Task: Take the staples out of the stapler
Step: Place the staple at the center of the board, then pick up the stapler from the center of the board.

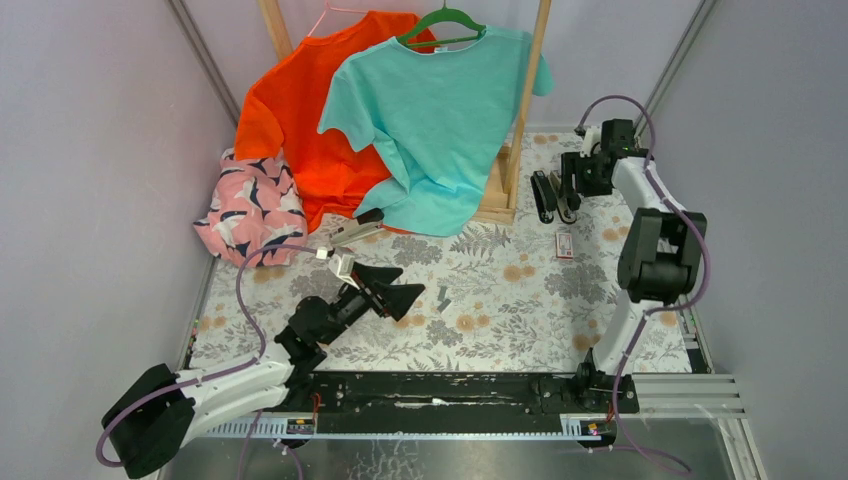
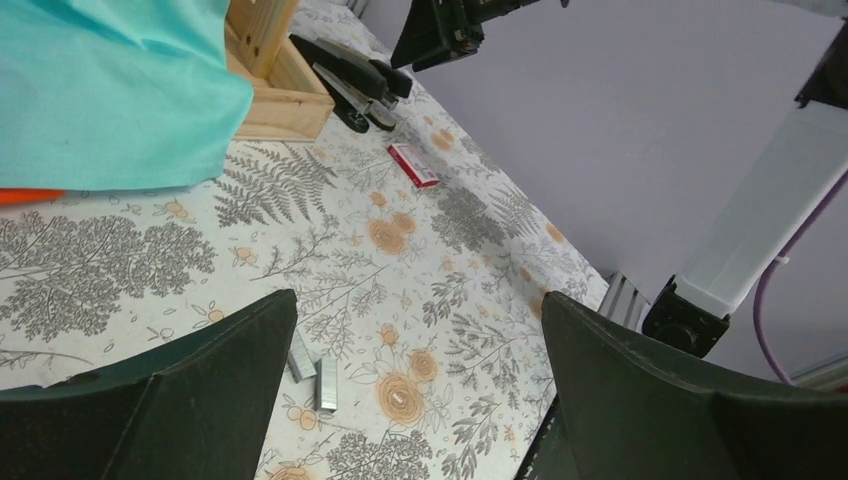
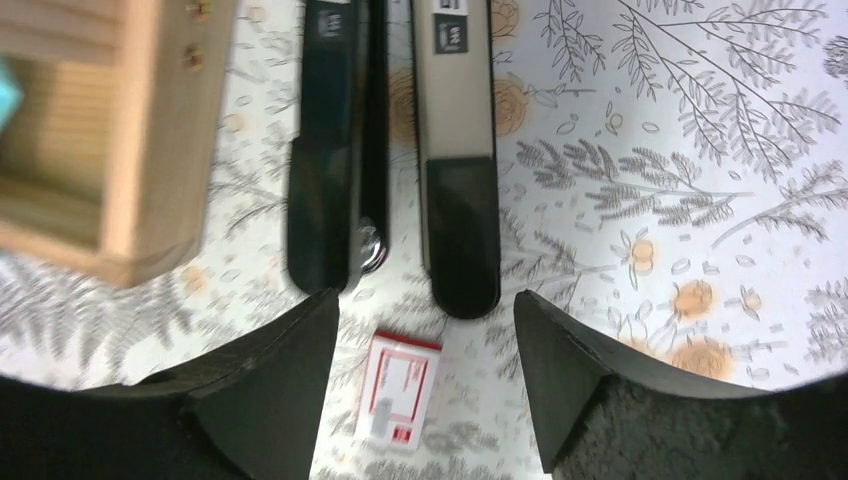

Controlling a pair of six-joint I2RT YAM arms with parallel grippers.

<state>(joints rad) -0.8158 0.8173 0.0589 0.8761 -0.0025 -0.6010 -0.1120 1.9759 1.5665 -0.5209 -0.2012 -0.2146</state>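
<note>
Two short silvery strips of staples [image 2: 325, 383] lie on the floral cloth by my left finger, seen from above as a small dark mark [image 1: 442, 298]. My left gripper [image 2: 418, 298] hovers wide open over the cloth just left of them [image 1: 400, 285], holding nothing. Two staplers lie at the far right side by side, one black [image 3: 325, 150], one beige with a black tip. My right gripper [image 3: 427, 300] stands open just in front of their tips [image 1: 568, 185], empty.
A small white-and-red box [image 3: 398, 388] lies on the cloth below my right fingers [image 1: 565, 245]. A wooden rack base [image 3: 110, 130] stands left of the two staplers, with teal and orange shirts [image 1: 430, 110] hanging above. Another stapler [image 1: 350, 232] lies near the left arm.
</note>
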